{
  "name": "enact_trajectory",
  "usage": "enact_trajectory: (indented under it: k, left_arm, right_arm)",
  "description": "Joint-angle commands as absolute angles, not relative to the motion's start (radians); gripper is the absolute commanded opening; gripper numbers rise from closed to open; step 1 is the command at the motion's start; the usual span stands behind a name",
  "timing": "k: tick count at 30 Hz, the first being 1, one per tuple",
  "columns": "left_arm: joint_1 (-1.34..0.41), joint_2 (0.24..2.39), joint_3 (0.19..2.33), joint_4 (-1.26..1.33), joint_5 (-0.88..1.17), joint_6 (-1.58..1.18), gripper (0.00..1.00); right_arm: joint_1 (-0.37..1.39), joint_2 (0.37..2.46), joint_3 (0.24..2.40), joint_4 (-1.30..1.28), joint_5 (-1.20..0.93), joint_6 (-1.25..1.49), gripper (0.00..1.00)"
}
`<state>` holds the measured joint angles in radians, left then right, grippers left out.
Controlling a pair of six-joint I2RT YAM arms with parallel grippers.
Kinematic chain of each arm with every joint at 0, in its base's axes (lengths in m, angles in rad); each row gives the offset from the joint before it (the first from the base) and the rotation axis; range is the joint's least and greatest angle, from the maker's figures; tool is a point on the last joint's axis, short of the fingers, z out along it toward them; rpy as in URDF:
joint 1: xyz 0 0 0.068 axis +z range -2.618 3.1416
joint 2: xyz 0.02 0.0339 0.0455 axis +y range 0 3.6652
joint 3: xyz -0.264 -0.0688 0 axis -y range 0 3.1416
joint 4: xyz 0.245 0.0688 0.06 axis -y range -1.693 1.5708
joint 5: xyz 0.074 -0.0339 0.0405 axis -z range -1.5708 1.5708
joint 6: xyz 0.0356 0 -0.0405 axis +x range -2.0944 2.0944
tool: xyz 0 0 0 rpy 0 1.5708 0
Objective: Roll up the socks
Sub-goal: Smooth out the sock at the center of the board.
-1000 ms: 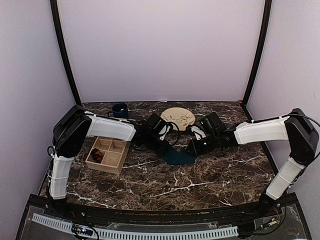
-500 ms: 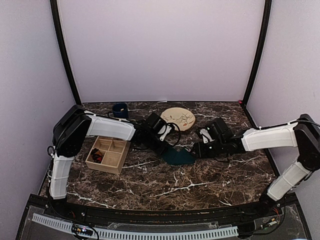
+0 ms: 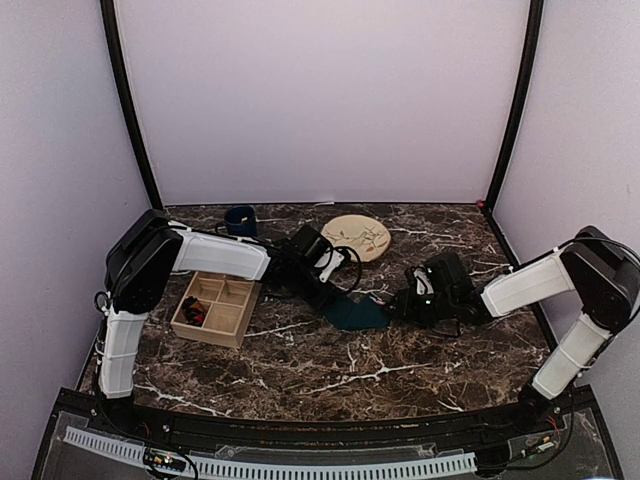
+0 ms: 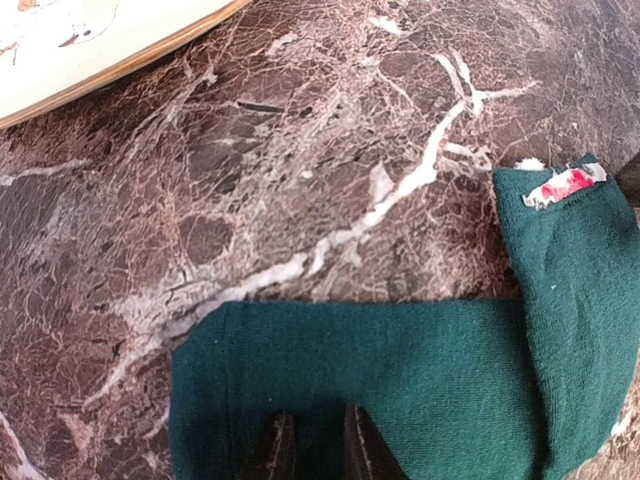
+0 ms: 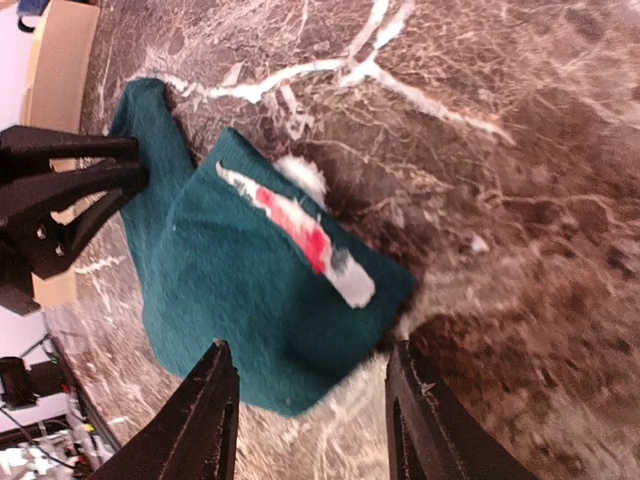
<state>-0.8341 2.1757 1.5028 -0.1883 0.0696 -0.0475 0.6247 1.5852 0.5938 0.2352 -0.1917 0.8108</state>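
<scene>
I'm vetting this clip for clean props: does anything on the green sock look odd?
Yes. The teal-green sock has a white-and-red label on its folded-over end, and a small white tuft of fluff shows at the edge beside it, on the marble table.

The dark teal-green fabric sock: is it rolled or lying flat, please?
Flat, unrolled: the dark teal-green sock lies on marble, labelled end folded over.

Open tabletop [image 3: 350,385] in front of the sock [image 3: 355,314]; plate [image 3: 356,237], mug [image 3: 240,220] behind; wooden box [image 3: 215,308] left.
</scene>
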Motion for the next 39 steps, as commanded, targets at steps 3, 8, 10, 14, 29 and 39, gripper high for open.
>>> enact_trajectory:
  k: [3,8,10,14,29,39]
  left_arm:
    - [-0.83,2.222,1.488,-0.276,0.084,-0.017,0.21]
    - [-0.83,2.223,1.489,-0.28,0.085,-0.005,0.21]
    - [-0.83,2.223,1.49,-0.283,0.084,-0.003,0.21]
    - [-0.83,2.224,1.488,-0.285,0.079,-0.004,0.21]
    - [-0.828,2.233,1.501,-0.302,0.07,-0.003,0.21]
    - [-0.82,2.231,1.524,-0.336,0.093,0.008,0.21]
  right_arm:
    - [0.593,1.694,0.56,0.507,-0.296,0.944,0.45]
    - [0.586,1.735,0.551,0.573,-0.319,0.966,0.42]
    - [0.586,1.742,0.551,0.584,-0.327,0.962,0.39]
    - [0.585,1.756,0.548,0.622,-0.354,0.953,0.25]
    - [0.638,1.653,0.571,0.597,-0.419,0.756,0.0]
    - [0.81,1.601,0.597,0.417,-0.325,0.621,0.05]
